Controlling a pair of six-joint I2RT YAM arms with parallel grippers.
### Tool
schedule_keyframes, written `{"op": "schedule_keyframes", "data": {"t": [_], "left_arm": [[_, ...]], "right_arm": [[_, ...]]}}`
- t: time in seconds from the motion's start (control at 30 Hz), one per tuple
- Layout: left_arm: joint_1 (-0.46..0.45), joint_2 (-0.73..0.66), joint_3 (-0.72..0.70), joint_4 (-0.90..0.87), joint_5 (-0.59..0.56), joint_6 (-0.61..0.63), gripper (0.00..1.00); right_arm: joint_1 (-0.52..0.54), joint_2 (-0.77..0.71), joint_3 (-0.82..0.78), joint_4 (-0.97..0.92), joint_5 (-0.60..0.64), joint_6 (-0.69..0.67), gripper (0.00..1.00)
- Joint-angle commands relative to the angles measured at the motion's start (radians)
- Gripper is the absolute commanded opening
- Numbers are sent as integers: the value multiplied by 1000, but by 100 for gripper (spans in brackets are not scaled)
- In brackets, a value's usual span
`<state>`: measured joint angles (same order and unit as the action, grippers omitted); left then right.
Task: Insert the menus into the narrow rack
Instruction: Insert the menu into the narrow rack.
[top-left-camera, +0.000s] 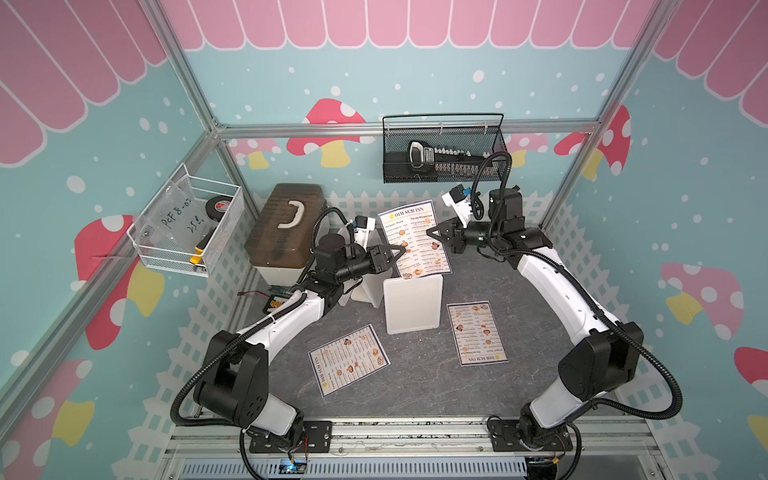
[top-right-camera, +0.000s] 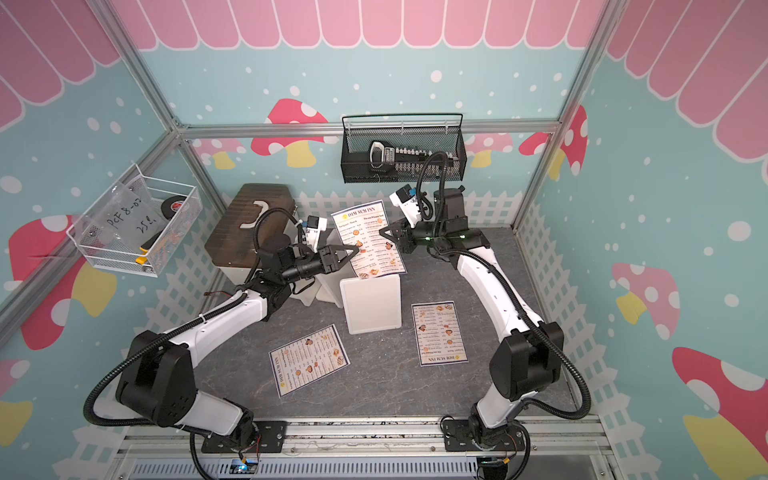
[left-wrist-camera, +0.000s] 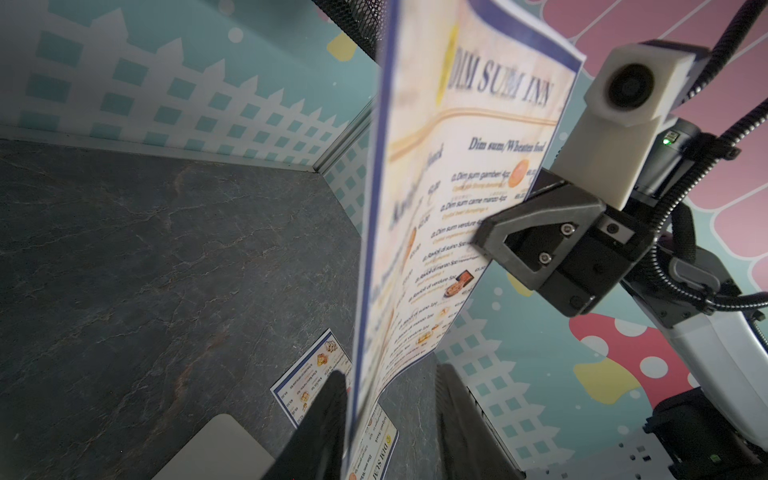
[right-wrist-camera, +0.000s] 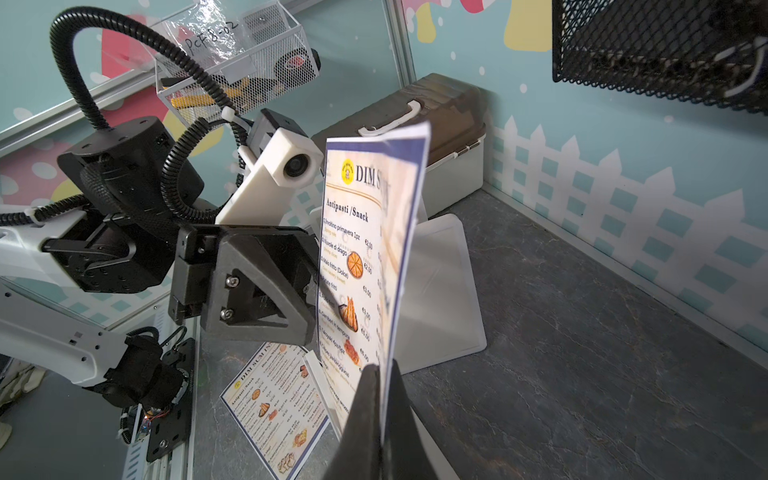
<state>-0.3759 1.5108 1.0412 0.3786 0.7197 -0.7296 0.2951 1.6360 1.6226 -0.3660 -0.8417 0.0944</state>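
While my right gripper (top-left-camera: 430, 232) clamps one menu (top-left-camera: 424, 262) tight, I see my left gripper (top-left-camera: 402, 251) partly open, straddling its opposite edge.

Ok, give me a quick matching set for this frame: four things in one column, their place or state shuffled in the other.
Things:
1 upright menu
2 tape roll
3 box
4 rack

Places or states:
a in the wire basket
b white, standing in the middle
c pinched by the shut right gripper
d far corner of the table, left arm's side

Pairs: 1-c, 2-a, 3-d, 4-b
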Motion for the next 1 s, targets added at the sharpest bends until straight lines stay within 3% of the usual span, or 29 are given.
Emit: {"op": "schedule_keyframes", "data": {"t": [0.0,0.3,0.97], "left_arm": [[-11,-4,24,20,20,0,35],[-30,12,47,21,24,1,35],[-29,29,48,13,19,7,35]], "right_arm": [[-4,-35,16,-24,19,-46,0],[-8,-60,16,-24,74,-53,0],[-10,-53,-3,-39,75,-70,0]]}}
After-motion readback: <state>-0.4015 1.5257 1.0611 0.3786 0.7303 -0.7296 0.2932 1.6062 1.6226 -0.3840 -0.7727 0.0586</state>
